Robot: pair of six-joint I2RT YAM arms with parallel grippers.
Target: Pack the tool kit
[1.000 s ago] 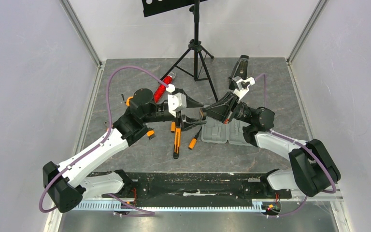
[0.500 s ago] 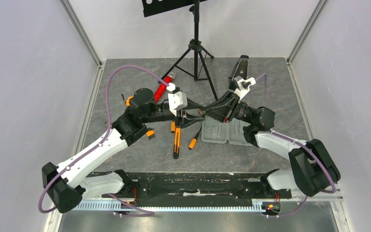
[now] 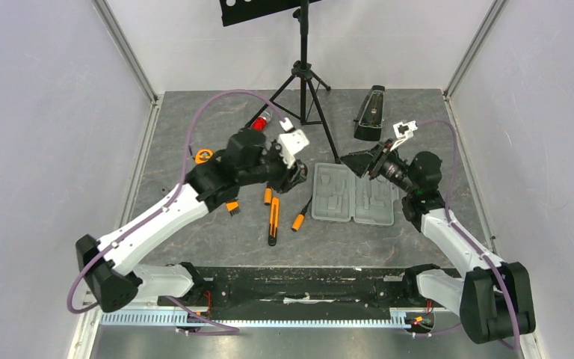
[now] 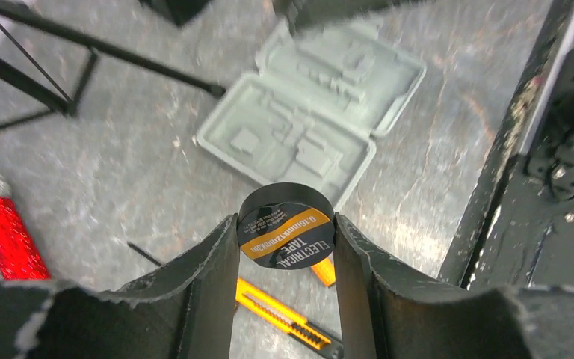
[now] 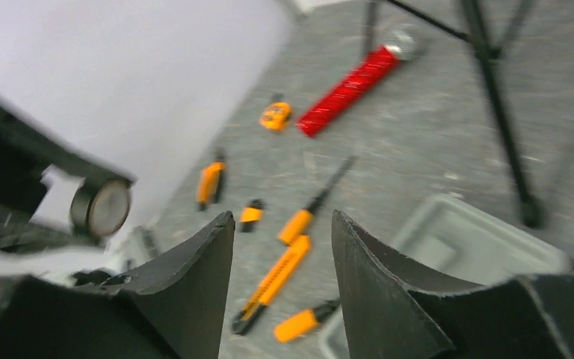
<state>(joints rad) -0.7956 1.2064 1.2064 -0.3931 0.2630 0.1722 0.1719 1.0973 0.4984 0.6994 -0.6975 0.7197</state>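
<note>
The left gripper [image 4: 286,224] is clamped across the rim of the electrical tape roll [image 4: 287,238], aloft near the open grey case [image 4: 308,120], while the right gripper [image 5: 280,221] stands apart and empty; the roll is judged light, rigid and smooth-sided, best gripped across its diameter.

The open case [image 3: 355,198] lay unobstructed from above — the left gripper [image 3: 293,176], its jaws filled by a roll of tape [image 4: 286,235], hung just off the left edge, and the right gripper [image 3: 350,160], jaws apart, hung over the far edge. A tripod leg [image 3: 327,127] slanted down close to that far edge. Left of the case, a knife [image 3: 273,222] and screwdriver [image 3: 300,218] crowded the tabletop [image 3: 209,239]; bare surface ran along its near side. The metronome [image 3: 370,112] stood well behind.
</note>
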